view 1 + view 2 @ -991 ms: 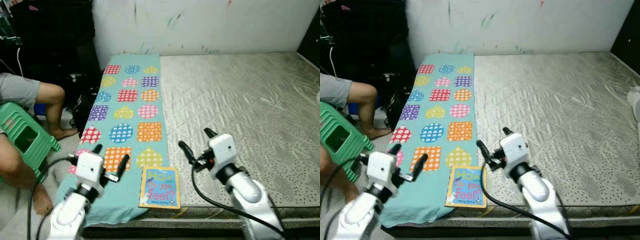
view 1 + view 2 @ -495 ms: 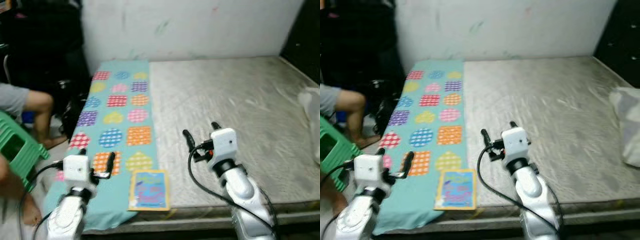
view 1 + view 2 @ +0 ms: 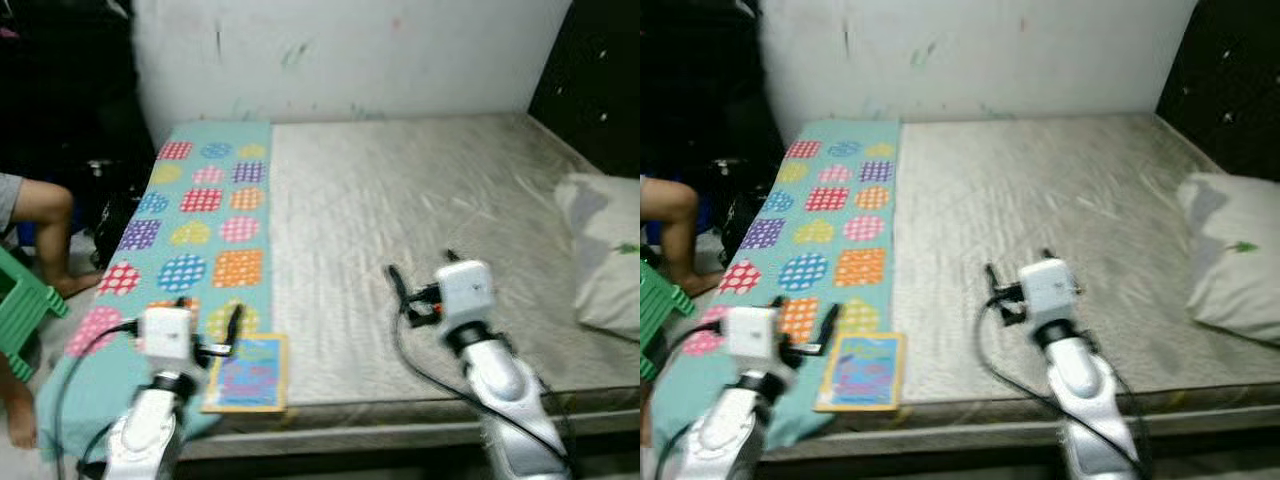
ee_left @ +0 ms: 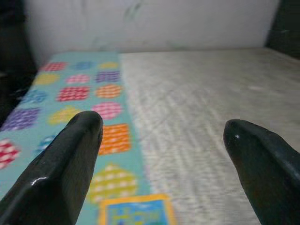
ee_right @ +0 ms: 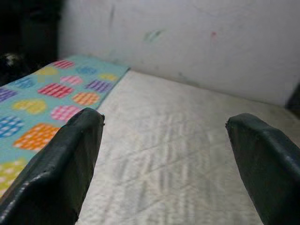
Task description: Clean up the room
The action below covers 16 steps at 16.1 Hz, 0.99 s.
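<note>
A children's picture book (image 3: 245, 372) with a blue and yellow cover lies at the near edge of the bed, on a teal blanket (image 3: 200, 200) patterned with colourful dotted shapes. My left gripper (image 3: 208, 308) hovers open just left of the book, which also appears low between its fingers (image 4: 70, 159) in the left wrist view as the book (image 4: 136, 211). My right gripper (image 3: 420, 265) is held open over the bare grey mattress (image 3: 400, 190), with nothing between its fingers (image 5: 65, 154). A white pillow (image 3: 605, 250) rests at the bed's right side.
A person's bare leg (image 3: 45, 215) and a green plastic stool (image 3: 20, 305) are on the floor to the left of the bed. A white marked wall (image 3: 340, 50) stands behind the bed, and dark furniture (image 3: 590, 80) is at the far right.
The camera has swung to the right, bringing the pillow into view and sliding the person and stool toward the left edge. Both grippers stay open and empty.
</note>
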### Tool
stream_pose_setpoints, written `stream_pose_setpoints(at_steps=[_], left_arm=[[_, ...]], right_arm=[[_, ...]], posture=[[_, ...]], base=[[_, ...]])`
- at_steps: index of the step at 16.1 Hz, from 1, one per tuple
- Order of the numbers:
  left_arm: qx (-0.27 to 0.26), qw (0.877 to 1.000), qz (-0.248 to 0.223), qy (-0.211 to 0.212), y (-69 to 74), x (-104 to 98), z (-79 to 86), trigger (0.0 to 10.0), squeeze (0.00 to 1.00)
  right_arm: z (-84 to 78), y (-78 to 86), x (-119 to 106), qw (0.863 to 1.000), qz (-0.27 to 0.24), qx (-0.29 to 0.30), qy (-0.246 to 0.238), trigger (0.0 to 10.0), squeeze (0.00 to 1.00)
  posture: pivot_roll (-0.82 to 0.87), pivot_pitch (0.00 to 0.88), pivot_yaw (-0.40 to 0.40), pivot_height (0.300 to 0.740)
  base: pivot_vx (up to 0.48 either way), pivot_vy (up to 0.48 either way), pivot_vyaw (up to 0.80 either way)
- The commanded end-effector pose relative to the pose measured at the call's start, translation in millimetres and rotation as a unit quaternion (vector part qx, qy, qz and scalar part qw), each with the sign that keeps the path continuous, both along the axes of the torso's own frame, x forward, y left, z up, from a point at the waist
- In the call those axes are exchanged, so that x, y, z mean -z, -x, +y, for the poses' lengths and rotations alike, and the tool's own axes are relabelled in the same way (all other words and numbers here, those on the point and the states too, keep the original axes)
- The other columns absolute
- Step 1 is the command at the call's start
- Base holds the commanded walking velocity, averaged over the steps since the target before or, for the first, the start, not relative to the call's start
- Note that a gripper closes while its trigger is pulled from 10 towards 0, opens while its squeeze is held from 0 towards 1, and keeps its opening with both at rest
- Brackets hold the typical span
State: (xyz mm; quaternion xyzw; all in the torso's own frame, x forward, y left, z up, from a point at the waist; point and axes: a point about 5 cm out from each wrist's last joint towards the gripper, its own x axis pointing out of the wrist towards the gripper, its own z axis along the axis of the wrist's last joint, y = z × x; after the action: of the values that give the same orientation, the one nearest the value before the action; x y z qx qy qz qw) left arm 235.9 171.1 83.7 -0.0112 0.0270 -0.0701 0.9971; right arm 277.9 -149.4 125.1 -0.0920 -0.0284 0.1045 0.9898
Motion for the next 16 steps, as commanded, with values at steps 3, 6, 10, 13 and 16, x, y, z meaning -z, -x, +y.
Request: stream_pose_setpoints(at_steps=[3,6,10,13,16], left_arm=[[-0.012,1.000,-0.007,-0.016,-1.8,-5,10.0,10.0,0.00],[-0.009,1.000,-0.007,0.004,-2.7,-5,7.5,10.0,0.00],[0.015,1.000,-0.017,0.004,-3.9,-7,2.5,10.0,0.00],[0.024,0.999,-0.022,0.009,-2.6,-8,0.0,10.0,0.00],[0.025,0.999,-0.020,0.009,-2.0,-7,-0.3,10.0,0.00]], right_arm=[[10.1,-3.6,-4,1.000,-0.007,-0.017,-0.007,10.0,0.00],[10.2,-3.2,-3,1.000,-0.008,-0.021,-0.003,10.0,0.00],[10.0,-1.3,-3,1.000,-0.010,-0.025,0.002,10.0,0.00],[9.2,-3.0,-3,1.000,-0.009,-0.023,-0.002,10.0,0.00],[8.5,-3.2,-3,1.000,-0.009,-0.023,0.001,10.0,0.00]], posture=[[-0.07,0.009,0.021,0.740],[-0.08,0.007,0.023,0.740],[-0.08,0.008,0.021,0.740],[-0.08,0.010,0.018,0.740],[-0.08,0.013,0.017,0.740]], base=[[0.000,-0.280,0.00],[0.000,0.000,0.00],[0.000,0.000,0.40],[0.086,0.000,0.14],[0.314,0.000,0.00]])
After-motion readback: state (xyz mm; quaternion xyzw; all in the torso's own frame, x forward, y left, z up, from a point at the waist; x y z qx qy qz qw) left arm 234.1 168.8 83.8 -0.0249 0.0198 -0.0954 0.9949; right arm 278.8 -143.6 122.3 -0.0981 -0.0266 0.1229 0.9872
